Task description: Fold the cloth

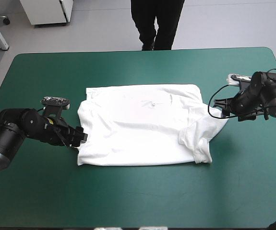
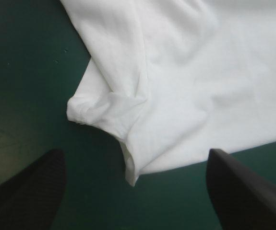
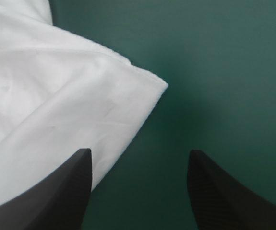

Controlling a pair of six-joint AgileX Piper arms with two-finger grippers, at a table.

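Left arm: you have it low over the table's left side, forearm close to level; the left gripper (image 1: 80,135) sits at the shirt's left edge, close to its near-left corner.
Left fingers: spread wide in your left wrist view (image 2: 135,153), pinching nothing; a rumpled sleeve and a pointed fold of cloth lie just ahead, between them.
Right arm: it reaches in from the table's right side, wrist bent toward the shirt; the right gripper (image 1: 218,106) is at the tip of the right sleeve.
Right fingers: standing apart in your right wrist view (image 3: 140,152), gripping nothing; one finger lies over the cloth's edge, the other over bare cover; a pointed corner of cloth lies ahead.
Cloth: the white short-sleeved cotton T-shirt (image 1: 142,127) (image 2: 186,81) (image 3: 56,96) lies roughly spread at the middle of the table, its left and right ends rumpled and folded.
Long axis: left to right, along the table's length; the right sleeve juts toward the right gripper; you cannot tell which way the collar points.
Surface: the smooth teal-green table cover (image 1: 128,196) shows all round the shirt.
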